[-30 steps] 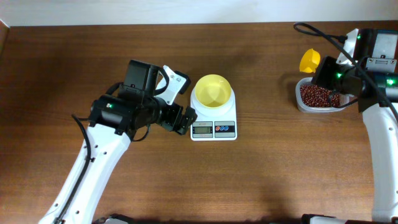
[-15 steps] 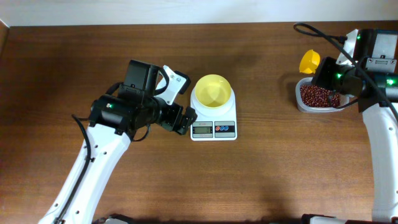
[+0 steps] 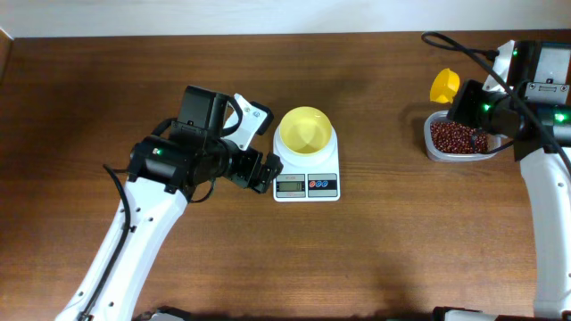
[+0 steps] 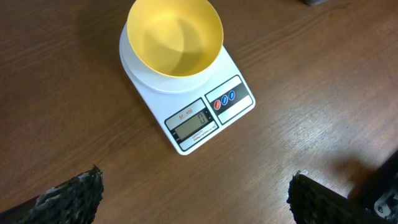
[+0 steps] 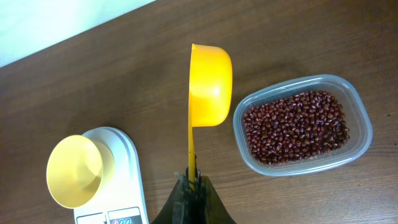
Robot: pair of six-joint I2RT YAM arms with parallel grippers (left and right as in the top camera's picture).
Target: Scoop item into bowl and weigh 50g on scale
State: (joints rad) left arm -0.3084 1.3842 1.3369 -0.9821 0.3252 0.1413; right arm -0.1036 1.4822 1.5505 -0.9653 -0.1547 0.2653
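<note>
Loosely heaped beans [image 5: 295, 127]: likely light, hard, free-rolling; right gripper [image 5: 191, 180] pinches scoop [image 5: 210, 78] by handle end; left gripper [image 4: 196, 190] gapes wide, empty.

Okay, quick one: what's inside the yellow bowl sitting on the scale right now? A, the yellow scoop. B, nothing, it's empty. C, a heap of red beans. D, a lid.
B: the bowl on the scale shows only its bare yellow inside; the beans all lie in the clear container, and the scoop is gripped by the right gripper.
</note>
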